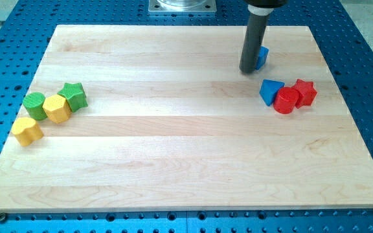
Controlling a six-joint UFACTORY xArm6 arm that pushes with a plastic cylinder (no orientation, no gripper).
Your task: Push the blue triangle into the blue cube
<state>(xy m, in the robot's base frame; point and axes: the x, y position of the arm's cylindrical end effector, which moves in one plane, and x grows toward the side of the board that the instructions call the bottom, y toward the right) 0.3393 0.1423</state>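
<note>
The blue cube (262, 57) sits near the view's top right, partly hidden behind my rod. My tip (247, 70) rests on the board at the cube's left side, touching or nearly touching it. The blue triangle (270, 91) lies below the cube, toward the view's right, with its right side against a red cylinder (286, 101). A gap of bare board separates the triangle from the cube and from my tip.
A red star (305, 92) touches the red cylinder on its right. At the view's left are a green cylinder (35, 105), a green star (74, 95), a yellow hexagon (57, 109) and another yellow block (27, 131). The wooden board (186, 162) lies on a blue perforated table.
</note>
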